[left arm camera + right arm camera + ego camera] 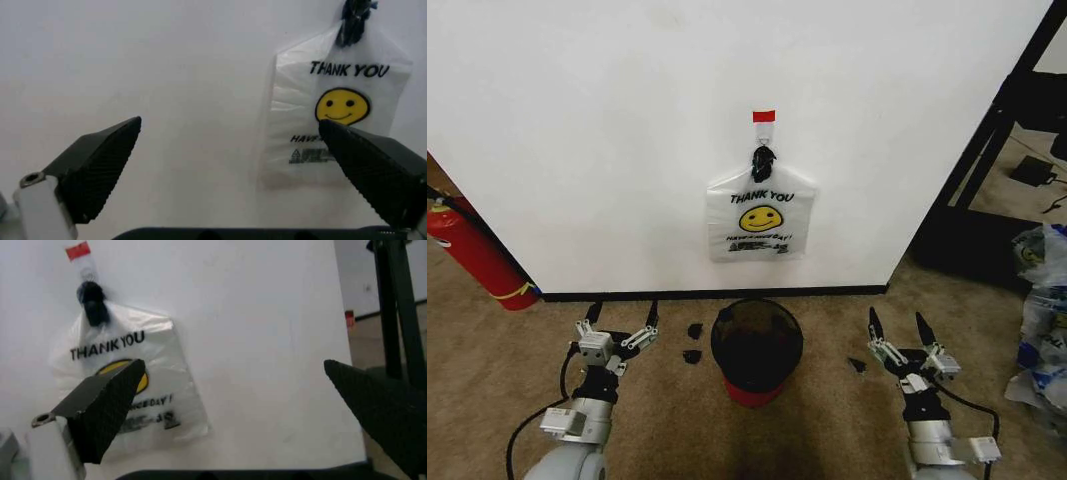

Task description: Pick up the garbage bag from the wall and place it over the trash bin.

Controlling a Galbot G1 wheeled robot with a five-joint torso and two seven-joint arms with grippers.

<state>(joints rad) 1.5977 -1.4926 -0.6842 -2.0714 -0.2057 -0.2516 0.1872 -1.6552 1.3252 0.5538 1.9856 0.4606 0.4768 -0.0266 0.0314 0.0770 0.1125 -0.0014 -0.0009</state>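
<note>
One garbage bag (761, 215) hangs from a hook (764, 121) on the wall (607, 130), directly above the single trash bin (756, 349) on the carpet. The pick-up looks not yet begun. The left hand (623, 313) and right hand (894, 325) hover low, released and holding nothing. Next, one hand must likely rise to the bag.

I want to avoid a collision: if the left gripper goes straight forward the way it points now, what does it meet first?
Probably the bare wall. The open left gripper points at plain wall beside the garbage bag, which hangs toward the robot's right of that line. Depth is unclear.
</note>
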